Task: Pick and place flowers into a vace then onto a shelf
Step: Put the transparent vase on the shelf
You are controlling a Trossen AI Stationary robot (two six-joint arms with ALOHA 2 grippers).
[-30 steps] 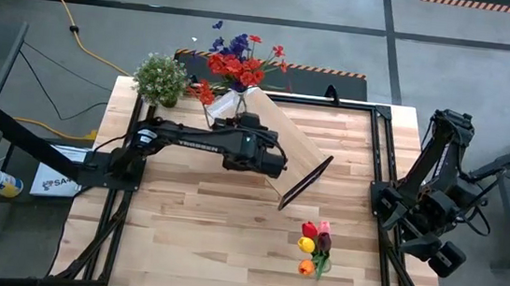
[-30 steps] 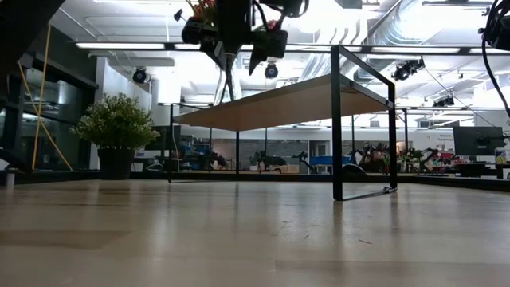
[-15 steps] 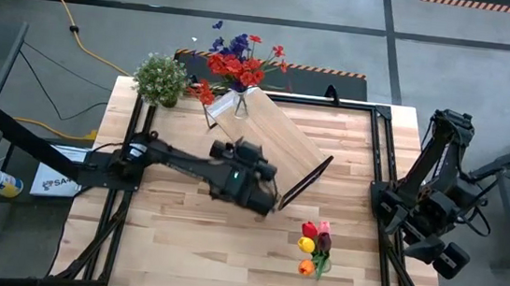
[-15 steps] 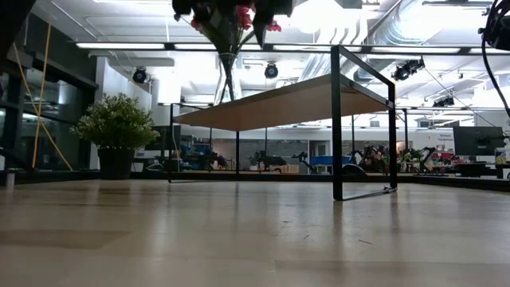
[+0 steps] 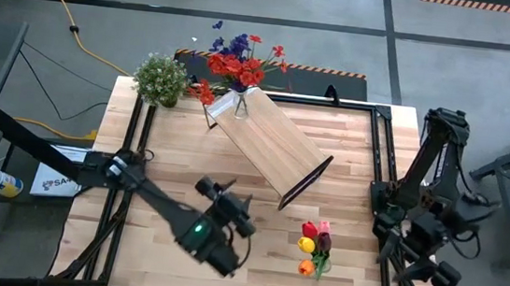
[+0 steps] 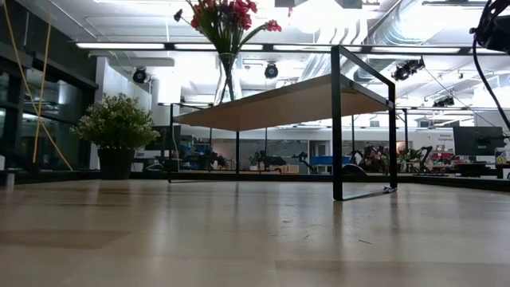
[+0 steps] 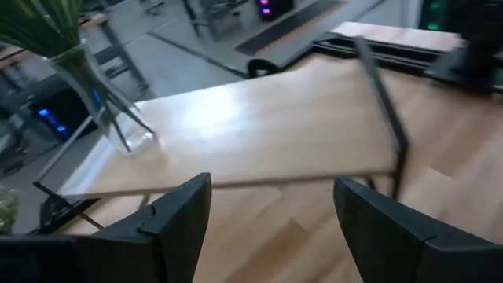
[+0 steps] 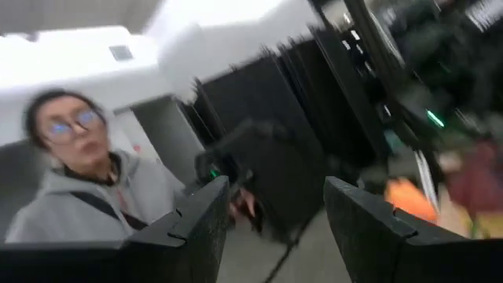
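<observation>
Vase of flowers parked on the shelf, both claws holding nothing

The flowers [image 5: 235,61], red sprays with purple sprigs, stood in a clear glass vase [image 7: 110,106] at the far end of the shelf [image 5: 269,140], near the potted plant [image 5: 161,78]. A second bunch of tulips [image 5: 313,247] lay on the table [image 5: 177,173] just past the shelf's near end. The left claw [image 7: 271,228] hung released over the table's near side, nothing between its fingers, facing the shelf. The right claw [image 8: 275,224] sat off the table's right edge, also released and holding nothing, a person [image 8: 75,189] visible beyond it. Readable writing, starting 'SA', on a box beside the table's left edge
</observation>
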